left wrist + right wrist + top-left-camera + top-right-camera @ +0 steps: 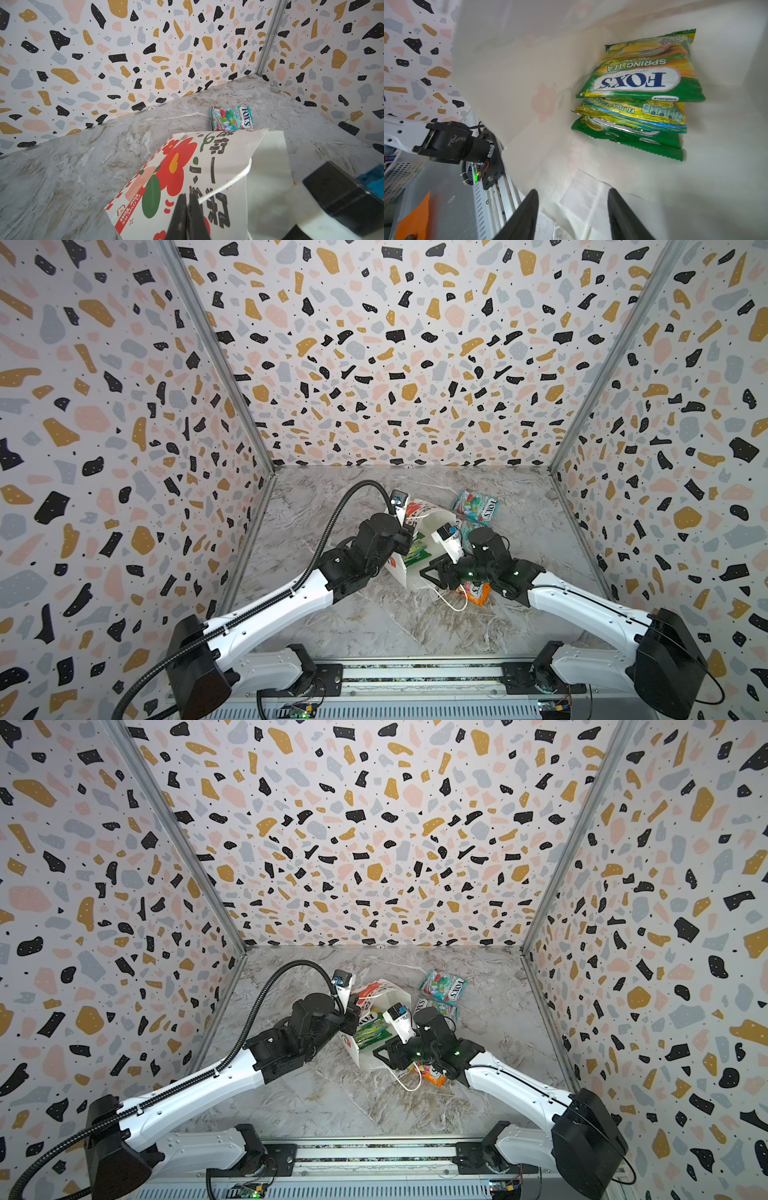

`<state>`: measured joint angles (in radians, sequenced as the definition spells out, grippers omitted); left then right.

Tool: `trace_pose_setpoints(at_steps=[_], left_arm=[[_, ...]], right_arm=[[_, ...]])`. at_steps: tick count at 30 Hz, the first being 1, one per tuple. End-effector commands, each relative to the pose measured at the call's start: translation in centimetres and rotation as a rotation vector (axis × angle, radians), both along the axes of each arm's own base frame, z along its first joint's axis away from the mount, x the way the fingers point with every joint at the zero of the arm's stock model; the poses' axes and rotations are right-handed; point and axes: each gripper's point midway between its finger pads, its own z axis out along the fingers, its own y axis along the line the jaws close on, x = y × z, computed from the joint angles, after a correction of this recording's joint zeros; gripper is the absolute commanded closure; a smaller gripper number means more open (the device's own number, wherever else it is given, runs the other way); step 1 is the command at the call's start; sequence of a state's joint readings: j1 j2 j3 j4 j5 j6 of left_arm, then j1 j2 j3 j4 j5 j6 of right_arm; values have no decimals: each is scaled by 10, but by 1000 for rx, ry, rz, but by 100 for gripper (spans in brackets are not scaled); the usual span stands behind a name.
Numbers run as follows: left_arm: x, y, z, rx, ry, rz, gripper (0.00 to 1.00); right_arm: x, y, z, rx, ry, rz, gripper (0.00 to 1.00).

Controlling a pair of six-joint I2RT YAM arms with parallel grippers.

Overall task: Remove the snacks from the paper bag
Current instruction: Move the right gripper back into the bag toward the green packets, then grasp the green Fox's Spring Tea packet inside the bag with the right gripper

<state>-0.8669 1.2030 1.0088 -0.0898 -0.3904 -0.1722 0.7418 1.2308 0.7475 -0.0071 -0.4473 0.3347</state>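
several snacks (641, 83) inside paper bag (519, 72)

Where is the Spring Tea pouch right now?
The Spring Tea pouch tops the stack inside the paper bag, ahead of the open right hand in the right wrist view; a top view shows it through the bag's mouth.

Marble tabletop (353, 626), paper bag (401, 572), seemingly on its side, teal pouch (476, 504), orange pouch (476, 594)

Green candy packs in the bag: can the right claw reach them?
Probably yes. The open right claw points into the paper bag, nothing between it and the green candy packs. The left claw pinches the bag's rim.
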Motion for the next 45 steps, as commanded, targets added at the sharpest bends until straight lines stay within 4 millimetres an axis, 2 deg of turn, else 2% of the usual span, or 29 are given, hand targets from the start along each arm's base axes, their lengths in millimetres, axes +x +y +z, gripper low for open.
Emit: trace_pose_setpoints(at_steps=[1,6,12,21,32,45], left_arm=[[2,2,19,-31,-33,14,100],[1,2,19,-30,-33,11,100],[1,1,19,-32,-34,9,100],[1,0,19,-36,-30,3,100],[0,-1,20,-40,-29,-6,100],[0,-1,19,-39,-29,-6,100]], right_arm=[[15,7,10,1,-19,-39,44],[33,13,4,-30,11,-97,44],[52,22,8,-1,71,-185,45],[78,30,-4,25,204,-342,45],[96,45,1,161,290,-431,48],[113,44,-19,151,334,-510,48]])
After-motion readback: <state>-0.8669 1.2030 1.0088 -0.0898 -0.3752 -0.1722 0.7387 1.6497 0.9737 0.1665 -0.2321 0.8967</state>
